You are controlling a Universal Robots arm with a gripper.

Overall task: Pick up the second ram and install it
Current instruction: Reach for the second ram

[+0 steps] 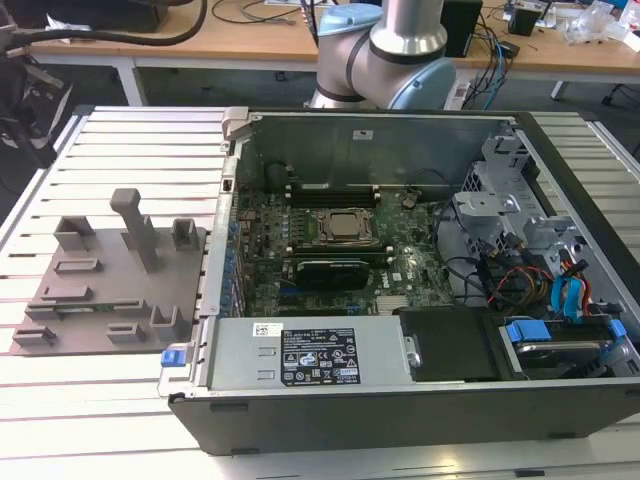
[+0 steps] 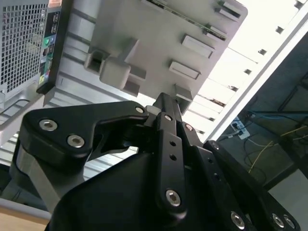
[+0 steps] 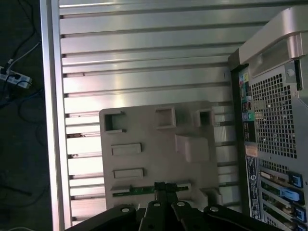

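Green and thin, the second ram (image 3: 139,191) sits in a slot along one edge of the grey fixture plate (image 3: 154,159), which lies on the slatted bench (image 3: 144,53) beside the open computer case (image 3: 274,96). My pincer (image 3: 161,185) hangs above the plate, roughly in line with the stick and clear of it, fingers drawn together with nothing between them. The risk I judge: descending closed or off-line, I would strike the board's edge or a raised block. That could chip the stick or shove the plate.
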